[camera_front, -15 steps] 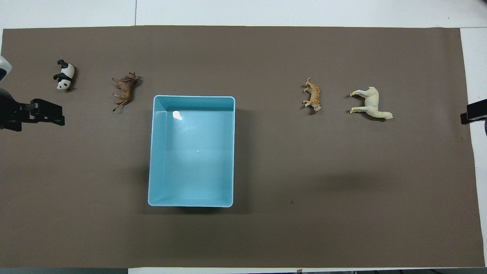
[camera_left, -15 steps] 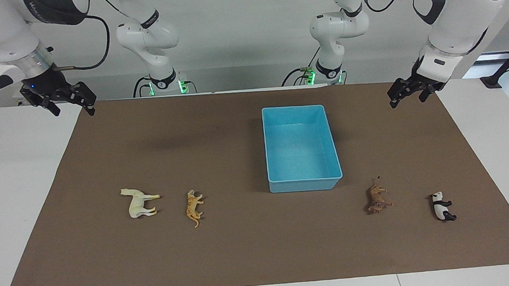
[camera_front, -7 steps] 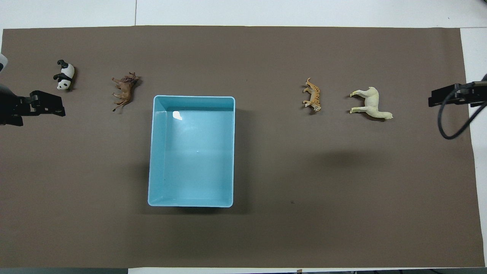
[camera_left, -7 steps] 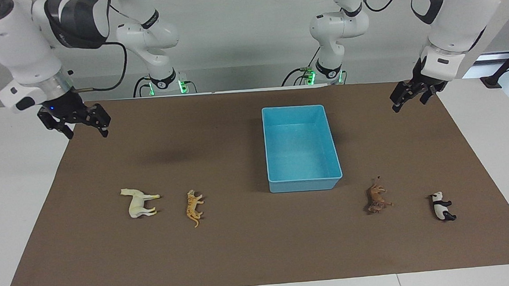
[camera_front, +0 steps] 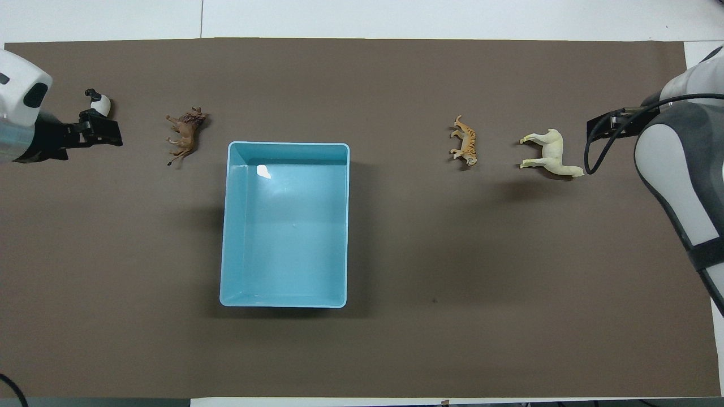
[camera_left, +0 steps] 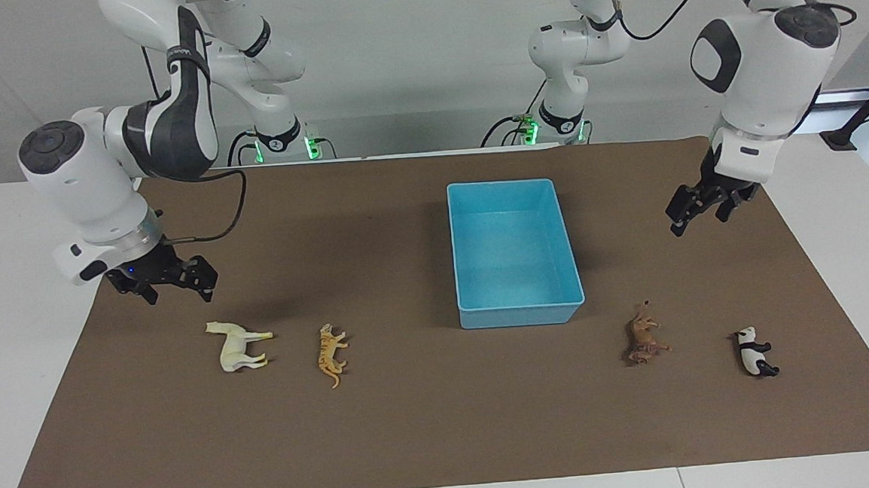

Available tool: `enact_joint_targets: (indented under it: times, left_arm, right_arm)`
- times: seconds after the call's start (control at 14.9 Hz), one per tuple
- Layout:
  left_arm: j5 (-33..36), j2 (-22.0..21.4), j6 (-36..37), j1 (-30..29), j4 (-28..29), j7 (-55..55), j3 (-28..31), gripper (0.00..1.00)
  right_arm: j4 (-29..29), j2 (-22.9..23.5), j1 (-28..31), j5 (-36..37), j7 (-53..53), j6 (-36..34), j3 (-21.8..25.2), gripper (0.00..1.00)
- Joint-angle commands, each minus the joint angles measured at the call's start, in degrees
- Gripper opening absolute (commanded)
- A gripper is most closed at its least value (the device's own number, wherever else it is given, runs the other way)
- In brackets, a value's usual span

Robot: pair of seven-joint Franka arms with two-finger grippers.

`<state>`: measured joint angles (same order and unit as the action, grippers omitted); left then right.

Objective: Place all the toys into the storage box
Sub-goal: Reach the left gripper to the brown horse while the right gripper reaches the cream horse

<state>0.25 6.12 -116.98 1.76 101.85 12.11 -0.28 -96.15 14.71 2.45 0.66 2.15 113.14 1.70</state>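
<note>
Several toys lie on their sides on the brown mat. A cream horse (camera_left: 237, 346) (camera_front: 551, 152) and an orange tiger (camera_left: 330, 354) (camera_front: 465, 141) lie toward the right arm's end. A brown lion (camera_left: 642, 335) (camera_front: 185, 131) and a panda (camera_left: 753, 353) (camera_front: 100, 103) lie toward the left arm's end. The light blue storage box (camera_left: 518, 316) (camera_front: 226, 226) stands empty between the pairs, nearer to the robots. My right gripper (camera_left: 177, 294) (camera_front: 599, 123) hangs open over the mat close to the horse. My left gripper (camera_left: 699, 220) (camera_front: 110, 133) hangs open, high above the mat; from overhead it covers part of the panda.
The brown mat (camera_left: 430, 425) covers most of the white table (camera_left: 9, 315), with bare white strips at both ends. The right arm's cable (camera_front: 588, 152) loops down near the horse.
Both arms have swung out from the robots' end and come lower over the mat, the right toward the horse, the left toward the panda. The toys and box have not moved.
</note>
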Motion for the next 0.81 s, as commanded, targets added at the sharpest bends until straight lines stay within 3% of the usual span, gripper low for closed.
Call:
enact_joint_targets:
  times: [0.0, 0.34, 0.54, 0.74]
  left_arm:
    - [-1.0, 6.9, -6.3, -0.2, -1.9, 1.0, -0.1, 1.0]
    - [-0.4, 15.4, -16.1, 2.8, -2.1, 0.9, -0.1, 1.0]
    - [-0.3, 17.0, -18.5, 3.3, -0.5, 0.0, -0.2, 1.0]
    - [-0.3, 19.4, -21.1, 3.7, 0.2, -2.1, -0.2, 1.0]
  right_arm:
    - [0.3, 1.8, 0.3, -0.7, 3.1, 2.3, -0.2, 1.0]
    - [-1.5, 7.0, -0.8, -0.7, 7.7, 8.2, -0.3, 1.0]
    - [-6.0, 7.6, -0.8, -0.7, 10.3, 14.2, -0.3, 1.0]
    - [-6.9, 7.7, -1.0, -0.7, 11.2, 14.7, -0.3, 1.0]
